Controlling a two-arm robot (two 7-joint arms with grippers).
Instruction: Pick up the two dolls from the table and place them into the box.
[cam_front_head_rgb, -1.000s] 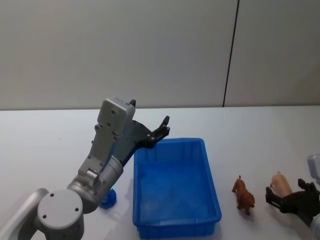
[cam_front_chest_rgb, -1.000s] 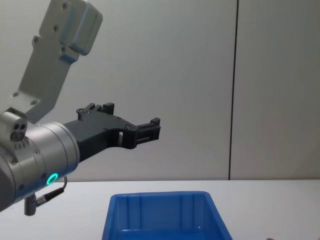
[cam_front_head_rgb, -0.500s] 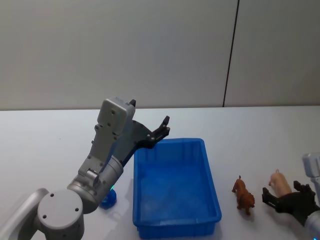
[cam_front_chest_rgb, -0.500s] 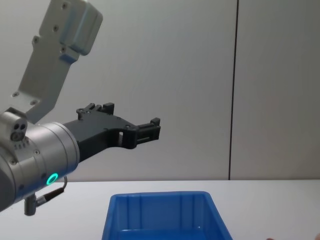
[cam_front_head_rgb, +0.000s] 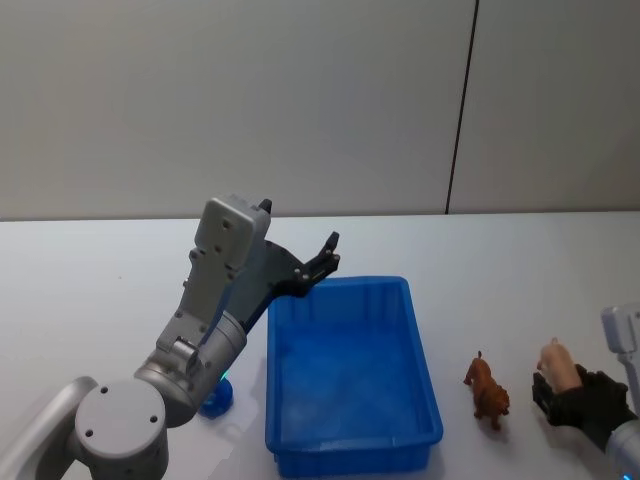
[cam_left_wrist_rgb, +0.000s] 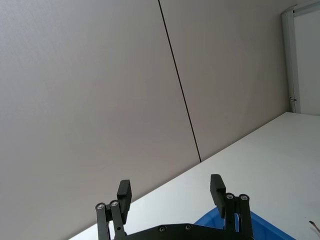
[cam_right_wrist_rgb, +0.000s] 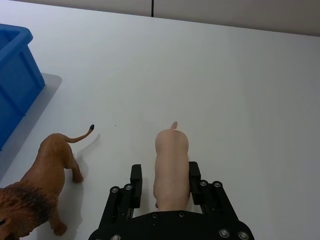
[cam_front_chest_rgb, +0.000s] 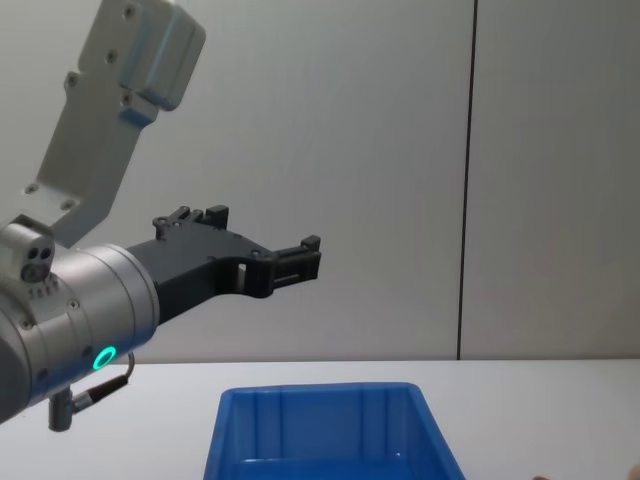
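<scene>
One plain white table (cam_front_head_rgb: 80, 260) bears the box (cam_front_head_rgb: 350, 455), grey wall (cam_front_head_rgb: 250, 100) behind.

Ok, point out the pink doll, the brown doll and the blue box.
pink doll (cam_right_wrist_rgb: 170, 162), right wrist view, its back.
brown doll (cam_right_wrist_rgb: 47, 171), right wrist view, its flank.
blue box (cam_front_head_rgb: 350, 460), head view, its near wall.

Plain grey wall (cam_front_head_rgb: 250, 100), thin dark vertical seam (cam_front_head_rgb: 461, 110), small blue item (cam_front_head_rgb: 216, 401), white door frame (cam_left_wrist_rgb: 289, 60)
</scene>
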